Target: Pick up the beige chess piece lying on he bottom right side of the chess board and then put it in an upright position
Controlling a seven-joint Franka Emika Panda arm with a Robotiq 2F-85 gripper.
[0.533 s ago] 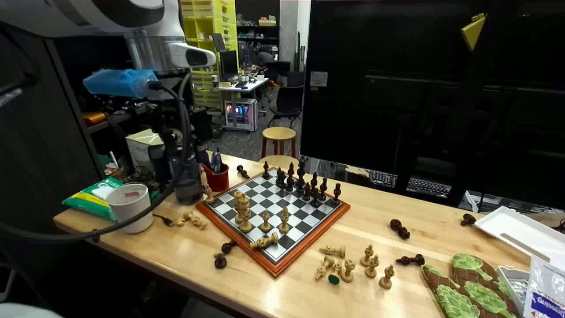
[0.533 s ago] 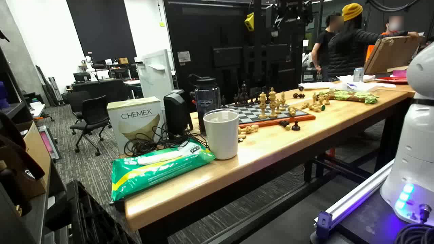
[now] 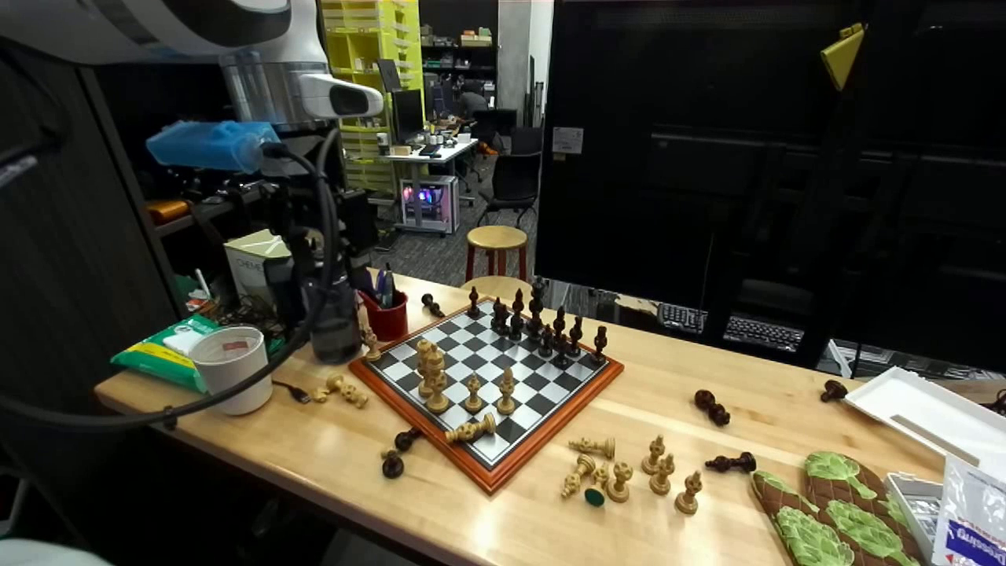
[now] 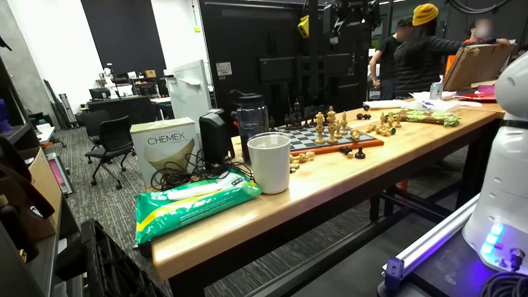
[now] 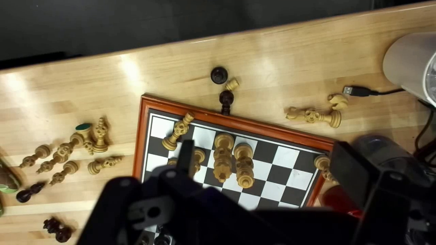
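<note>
A beige chess piece [image 3: 471, 428] lies on its side at the near corner of the chess board [image 3: 550, 428], its narrow end over the wooden rim. It also shows in an exterior view [image 4: 354, 135] and in the wrist view [image 5: 178, 131]. My gripper [image 5: 268, 163] is open and empty, its jaws wide apart, high above the board. In the wrist view the lying piece is just outside the left finger [image 5: 186, 153]. In an exterior view the gripper is dark and partly hidden by the cable, so its fingertips are not clear.
Upright beige pieces [image 5: 223, 158] stand close to the lying one. Dark pieces [image 3: 392, 465] lie off the board's edge, and more beige pieces [image 3: 618, 481] are on the table. A white cup [image 3: 233, 369], a water bottle [image 4: 251, 123] and a red pen cup [image 3: 385, 318] stand at one end.
The arm and wrist have not moved. The chess pieces have not moved. People in the background have shifted.
</note>
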